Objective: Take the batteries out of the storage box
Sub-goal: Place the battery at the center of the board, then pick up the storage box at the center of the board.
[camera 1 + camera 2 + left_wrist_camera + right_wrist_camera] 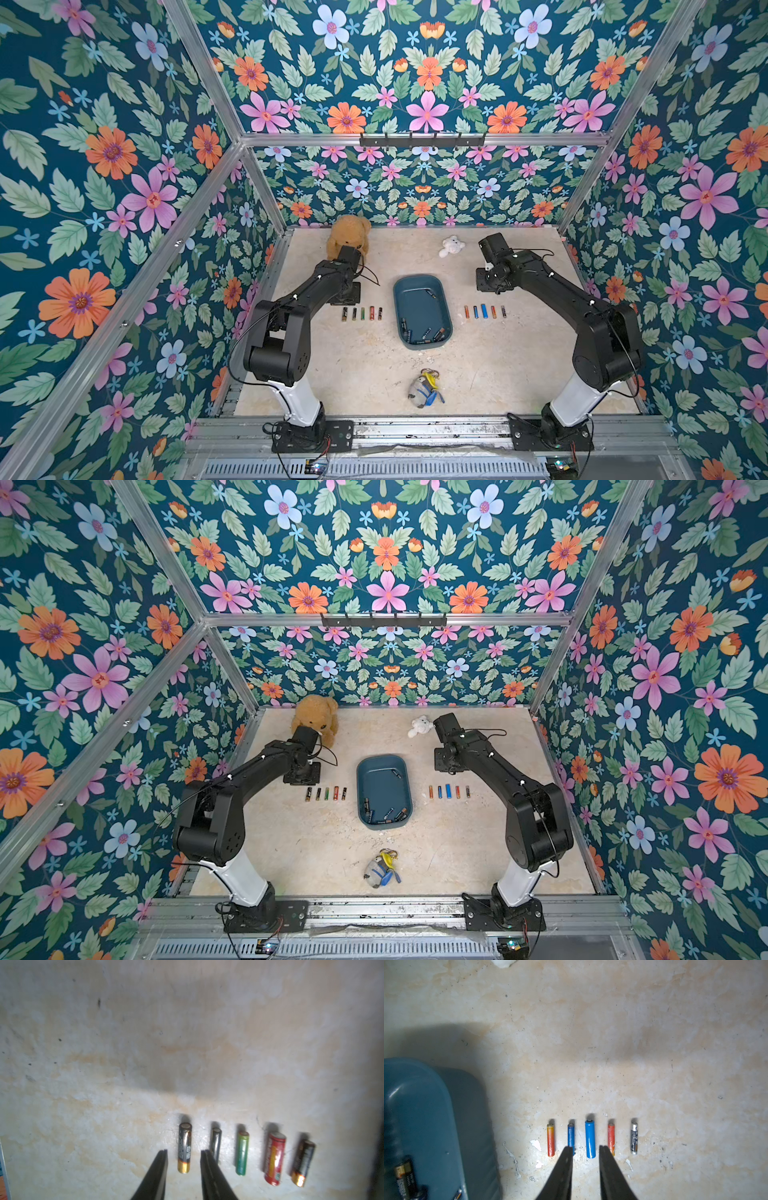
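Note:
The teal storage box (397, 309) sits mid-table with several batteries (424, 333) inside, most of them at its near end. One row of batteries (361, 313) lies on the table to its left and another row (484, 311) to its right. My left gripper (184, 1151) is open. Its jaws stand either side of a black battery with a gold end (184, 1140), which lies at the outer end of the left row. My right gripper (586, 1147) hovers open above the right row, over the thick blue battery (590, 1136), with nothing between its fingers.
A brown teddy bear (348, 235) sits at the back left behind my left wrist. A small white plush (452, 246) lies at the back right. A grey, blue and yellow toy (424, 388) lies near the front edge. Aluminium frame rails border the table.

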{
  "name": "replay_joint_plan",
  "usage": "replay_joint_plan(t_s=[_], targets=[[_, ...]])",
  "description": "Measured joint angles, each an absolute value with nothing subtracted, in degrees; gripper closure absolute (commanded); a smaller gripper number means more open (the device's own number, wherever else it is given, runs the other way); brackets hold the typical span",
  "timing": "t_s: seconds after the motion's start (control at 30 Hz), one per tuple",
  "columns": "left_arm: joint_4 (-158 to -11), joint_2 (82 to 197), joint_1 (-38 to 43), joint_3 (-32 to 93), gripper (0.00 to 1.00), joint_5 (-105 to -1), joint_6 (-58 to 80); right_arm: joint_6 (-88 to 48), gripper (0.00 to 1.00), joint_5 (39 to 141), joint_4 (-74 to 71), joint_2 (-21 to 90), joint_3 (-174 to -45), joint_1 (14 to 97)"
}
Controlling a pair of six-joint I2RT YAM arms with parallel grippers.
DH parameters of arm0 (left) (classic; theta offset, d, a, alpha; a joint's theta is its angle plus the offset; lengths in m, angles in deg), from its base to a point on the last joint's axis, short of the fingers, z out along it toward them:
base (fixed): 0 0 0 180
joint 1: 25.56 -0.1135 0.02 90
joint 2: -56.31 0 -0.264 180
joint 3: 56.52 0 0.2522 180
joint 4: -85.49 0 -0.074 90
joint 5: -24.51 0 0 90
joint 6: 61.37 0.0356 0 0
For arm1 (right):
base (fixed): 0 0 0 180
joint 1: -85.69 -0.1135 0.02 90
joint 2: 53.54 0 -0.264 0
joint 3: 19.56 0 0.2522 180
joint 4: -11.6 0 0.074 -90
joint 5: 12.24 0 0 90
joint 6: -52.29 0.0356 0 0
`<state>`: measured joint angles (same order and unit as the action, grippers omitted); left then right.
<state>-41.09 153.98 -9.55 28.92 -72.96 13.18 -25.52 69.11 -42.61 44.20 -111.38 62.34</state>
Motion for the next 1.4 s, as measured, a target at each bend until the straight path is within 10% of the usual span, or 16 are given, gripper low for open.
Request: replay_joint_plan(t_s=[0.53,1.4], targets=[[-46.03,151.11,3.60,29.57,0.35,-61.83,-2.40,-25.35,0.71,69.86,-41.73,43.89,-110.59,62.34],[-48.59,158.07,9.96,27.76,0.77,-61.13,-7.56,-25.37,0.70,70.03,-40.95,43.08,-108.61,62.34]])
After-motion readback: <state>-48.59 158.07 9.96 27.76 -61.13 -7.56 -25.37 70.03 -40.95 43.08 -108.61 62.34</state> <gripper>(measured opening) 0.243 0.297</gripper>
